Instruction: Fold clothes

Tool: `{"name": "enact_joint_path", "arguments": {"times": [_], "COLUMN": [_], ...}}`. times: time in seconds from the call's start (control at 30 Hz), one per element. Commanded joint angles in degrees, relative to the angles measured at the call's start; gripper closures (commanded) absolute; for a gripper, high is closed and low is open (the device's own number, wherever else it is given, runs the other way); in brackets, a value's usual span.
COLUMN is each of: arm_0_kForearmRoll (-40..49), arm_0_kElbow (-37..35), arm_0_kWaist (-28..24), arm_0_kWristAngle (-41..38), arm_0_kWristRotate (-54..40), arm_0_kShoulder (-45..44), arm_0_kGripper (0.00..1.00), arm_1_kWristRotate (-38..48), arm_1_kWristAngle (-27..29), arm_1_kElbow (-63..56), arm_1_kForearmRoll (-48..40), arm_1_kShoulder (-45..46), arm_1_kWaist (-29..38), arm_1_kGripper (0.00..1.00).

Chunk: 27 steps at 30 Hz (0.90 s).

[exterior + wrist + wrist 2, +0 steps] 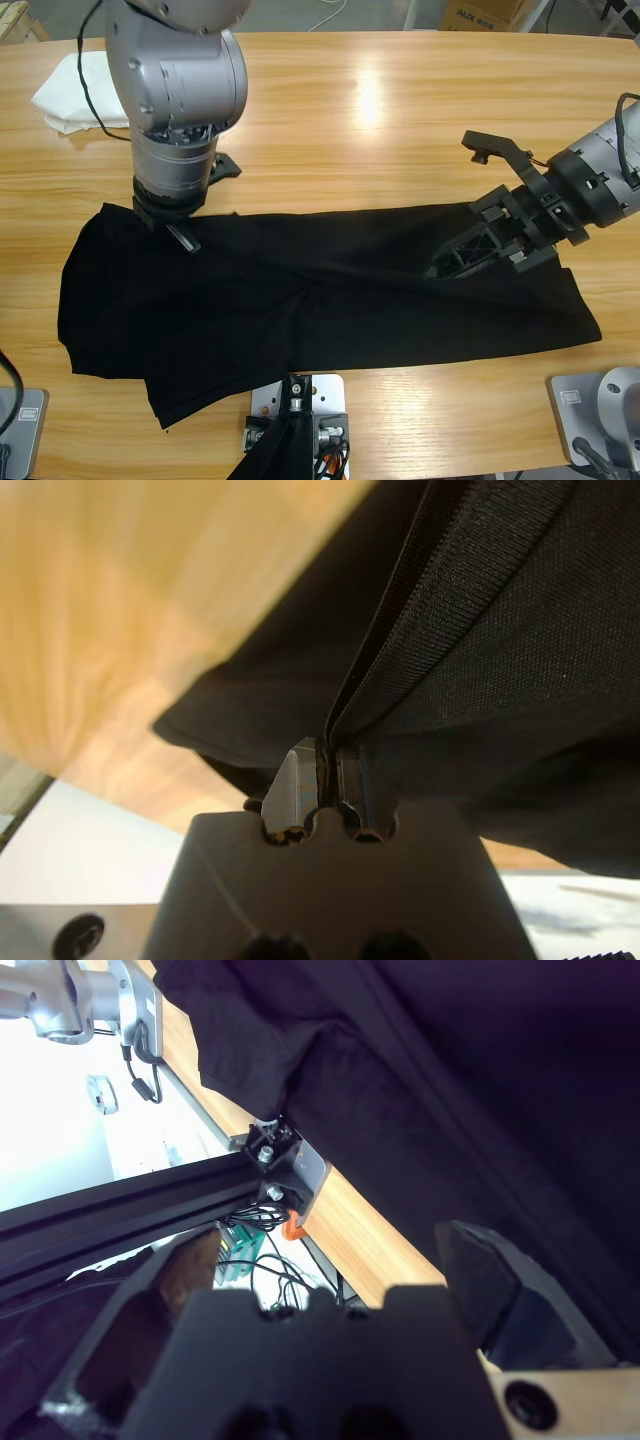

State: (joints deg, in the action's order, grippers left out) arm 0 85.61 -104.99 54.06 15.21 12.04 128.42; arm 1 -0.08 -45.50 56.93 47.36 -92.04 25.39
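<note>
Black T-shirt (500,630) in left tool (328,765)

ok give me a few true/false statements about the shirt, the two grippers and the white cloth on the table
1. The left gripper is shut on a fold of the black T-shirt. True.
2. The right gripper is clamped on the shirt. False: its jaws stand open over the fabric, pinching nothing.
3. The white garment lies on top of the black T-shirt. False: it sits apart, at the table's far corner.
4. The black T-shirt lies stretched lengthwise across the table. True.
5. Part of the shirt hangs over the table's near edge. False: it stops short of that edge.
</note>
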Motion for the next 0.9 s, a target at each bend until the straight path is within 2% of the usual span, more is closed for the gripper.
{"name": "enact_joint_path", "arguments": {"times": [0.03, 0.33, 0.37, 0.4, 0.47, 0.57, 0.67, 0.77, 0.8, 0.87, 0.9], "arm_0_kForearmRoll": [-1.6, -1.9, -1.8, -1.9, -3.0, -3.7, -2.6, -2.9, -3.1, -4.4, -5.6], "arm_0_kElbow": [-0.1, -2.0, -2.0, -1.7, -1.5, -1.6, 0.0, 2.7, 2.9, 2.9, 3.2], "arm_0_kWaist": [0.6, 3.0, 3.1, 3.2, 4.9, 7.7, 7.7, 7.7, 7.6, 6.7, 6.0], "arm_0_kWristAngle": [2.4, 0.9, 0.8, 0.8, 0.8, -1.9, -8.6, -9.4, -8.7, -7.1, -7.0], "arm_0_kWristRotate": [0.0, -2.2, -2.8, -3.4, -6.1, -9.8, -10.3, -8.2, -6.7, -3.3, -1.7], "arm_0_kShoulder": [-1.2, 3.6, 4.3, 5.0, 5.5, 6.4, 6.5, 3.7, 2.0, -2.6, -5.3], "arm_0_kGripper": [1.000, 0.978, 0.551, 0.223, 0.089, 0.031, 0.028, 0.028, 0.030, 0.065, 0.092], "arm_1_kWristRotate": [-0.3, -0.3, -0.3, -0.3, -0.3, -0.3, -0.1, 0.0, 0.0, 0.0, 0.1], "arm_1_kWristAngle": [-0.1, -0.1, -0.1, -0.1, -0.2, -0.2, -0.2, -0.2, -0.1, -0.2, -0.2], "arm_1_kElbow": [-1.8, -2.5, -2.6, -2.6, -2.8, -3.3, -3.4, -3.4, -3.4, -3.4, -3.4], "arm_1_kForearmRoll": [-1.4, -1.6, -1.7, -1.7, -1.8, -2.3, -2.8, -3.2, -3.3, -4.0, -4.4], "arm_1_kShoulder": [0.2, 0.4, 0.2, 0.1, 0.2, 0.3, 0.3, 0.4, 0.7, 1.8, 2.7], "arm_1_kWaist": [0.4, 0.4, 0.4, 0.4, 0.4, 0.4, 0.4, 0.4, 0.4, 0.4, 0.4], "arm_1_kGripper": [0.119, 0.119, 0.119, 0.119, 0.119, 0.119, 0.119, 0.126, 0.170, 0.509, 0.566]}}
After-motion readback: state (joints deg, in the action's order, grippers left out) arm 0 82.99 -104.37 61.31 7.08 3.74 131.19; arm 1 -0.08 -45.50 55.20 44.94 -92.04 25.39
